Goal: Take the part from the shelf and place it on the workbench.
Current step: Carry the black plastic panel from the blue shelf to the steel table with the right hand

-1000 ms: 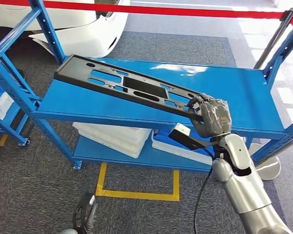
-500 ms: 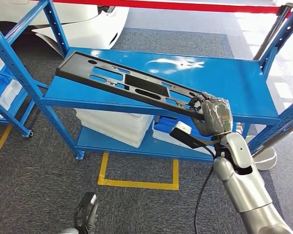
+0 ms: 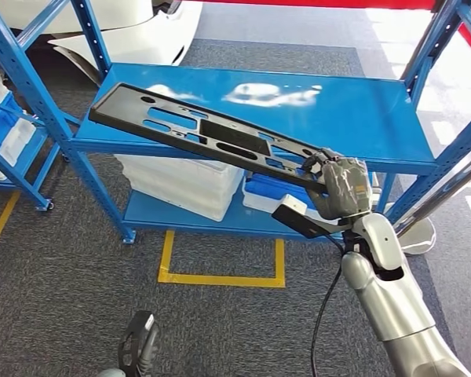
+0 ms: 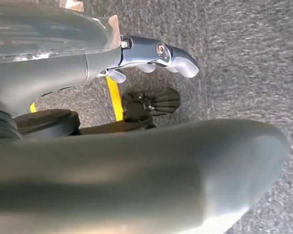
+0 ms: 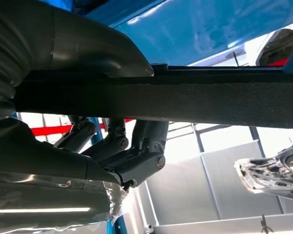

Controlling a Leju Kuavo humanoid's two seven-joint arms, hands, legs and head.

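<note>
Head view: a long black perforated part (image 3: 203, 135) is shown gripped at one end by the right hand (image 3: 338, 187), whose fingers (image 3: 314, 165) are clenched over the near edge. The part is seen above the upper board of the blue shelf (image 3: 363, 118); whether the far end is touching the board or has cleared it cannot be told. In the right wrist view the same part (image 5: 181, 100) is seen as a dark bar clamped between thumb and fingers (image 5: 141, 151).

The left hand (image 3: 138, 345) is shown low at the side, above grey carpet; in the left wrist view its fingers (image 4: 163, 54) are seen holding nothing, stretched out rather than clenched.

On the lower board, white trays (image 3: 180, 184) are stacked; a yellow floor marking (image 3: 221, 276) is visible in front of the shelf.

Hazards, as judged: because the part is held at one extreme end, a large turning load is placed on the grasp, so slipping or drooping of the free end is to be expected. During withdrawal, the far end could be caught on the blue upright (image 3: 94, 35) or dragged along the board. The workbench is not pictured, so a turn with the long part extended may be required, and nearby frames could be struck.
</note>
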